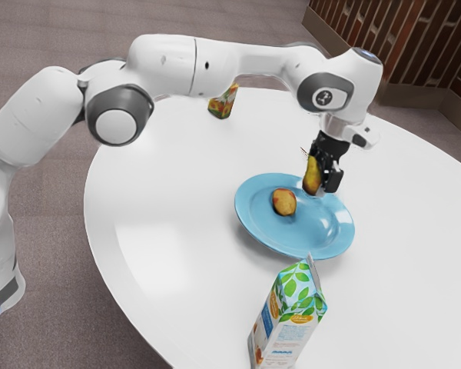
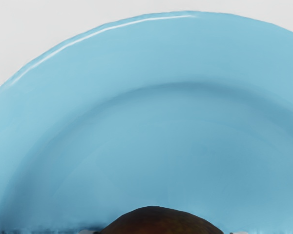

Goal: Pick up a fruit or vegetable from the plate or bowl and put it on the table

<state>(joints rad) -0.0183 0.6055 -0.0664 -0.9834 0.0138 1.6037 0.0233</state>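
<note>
Grasp: done, you have the claw [image 1: 323,186] closed on the pear [image 1: 313,174], at the plate [image 1: 307,237]. Clearance from plate: can't tell. Remaining: carry past rim, set on table [image 1: 169,184], release.

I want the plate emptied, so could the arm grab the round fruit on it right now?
Probably not yet: the gripper looks shut on the pear, which would need setting down first. Above the round fruit on the plate, the way looks free.
</note>
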